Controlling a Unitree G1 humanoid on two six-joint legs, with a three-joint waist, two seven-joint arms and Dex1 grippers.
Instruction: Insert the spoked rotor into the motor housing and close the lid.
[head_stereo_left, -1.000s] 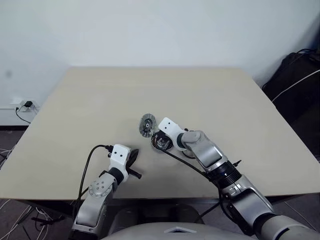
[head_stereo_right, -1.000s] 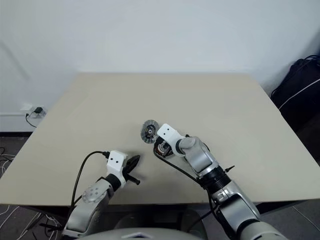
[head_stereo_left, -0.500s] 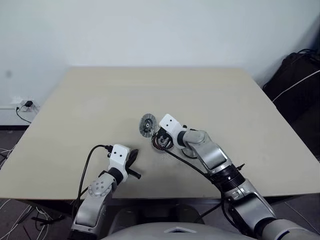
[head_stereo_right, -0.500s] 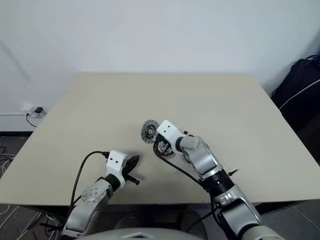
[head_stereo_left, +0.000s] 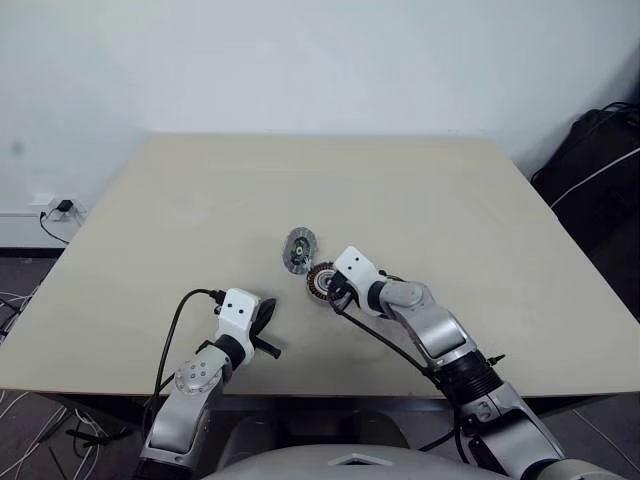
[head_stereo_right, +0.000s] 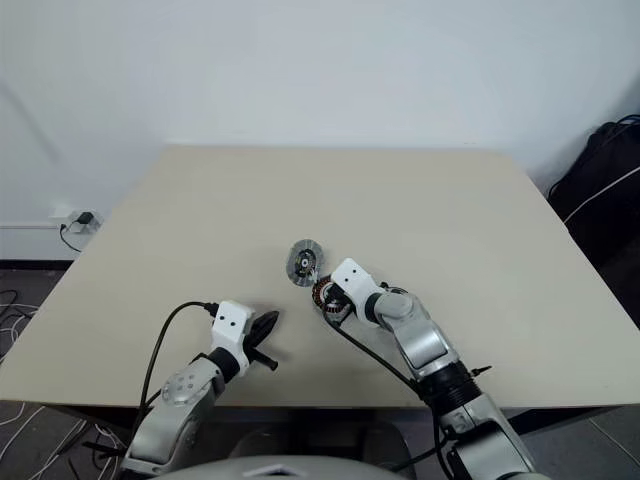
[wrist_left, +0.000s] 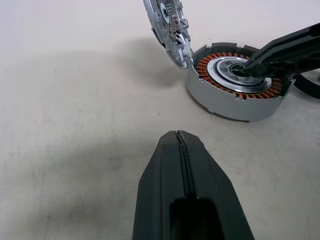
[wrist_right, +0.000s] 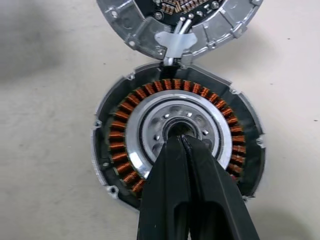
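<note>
- Right end effector (wrist_right: 182, 142): black fingers pressed together, nothing held between them; tips sit at the central hub of the spoked rotor (wrist_right: 181, 131).
- Spoked rotor is seated inside the motor housing (wrist_right: 177, 155), ringed by the copper-brown windings; silvery face with small holes around the hub shows in the right wrist view.
- Motor housing rests flat on the desk (head_stereo_left: 200, 220), roughly mid-desk, just ahead of the right wrist.
- Lid (head_stereo_left: 298, 249) is not on yet: it stands tilted up on edge, touching the housing rim on the far-left side as seen from the head cameras. Its inner face, with ribs and a small metal tab at the lower edge, faces toward the housing.
- Left wrist view shows the same layout: lid (wrist_left: 169, 27) leaning up at the housing (wrist_left: 235, 82) edge, right fingers (wrist_left: 280, 50) reaching over the top of the housing to the centre.
- Left end effector (head_stereo_left: 267, 325): fingers closed tight, empty. It hovers low over bare desk near the front edge, well apart from the housing and pointed toward it.
- A black cable runs from the left wrist off the front desk edge; another trails from the right wrist across the desk.
</note>
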